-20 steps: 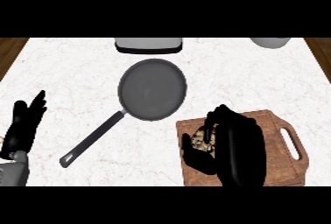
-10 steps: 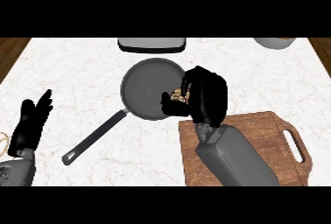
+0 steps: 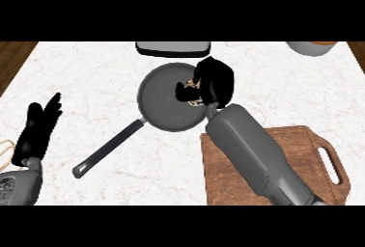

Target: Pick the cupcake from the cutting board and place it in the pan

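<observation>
The grey pan lies in the middle of the marble counter, its dark handle pointing down-left. My right hand hangs over the pan's right side, fingers curled round the cupcake, of which only a tan and dark edge peeks out at the hand's left. The wooden cutting board sits at the lower right with my right forearm lying across it; nothing shows on its bare part. Near the left edge my left hand rests open, fingers up.
A dark-rimmed grey container stands at the counter's far edge just beyond the pan. A grey bowl-like vessel sits at the far right corner. Brown floor shows past the counter's left and right ends.
My right hand has carried the cupcake off the cutting board, up and to the left, until it hangs over the pan. The left hand has stayed where it was.
</observation>
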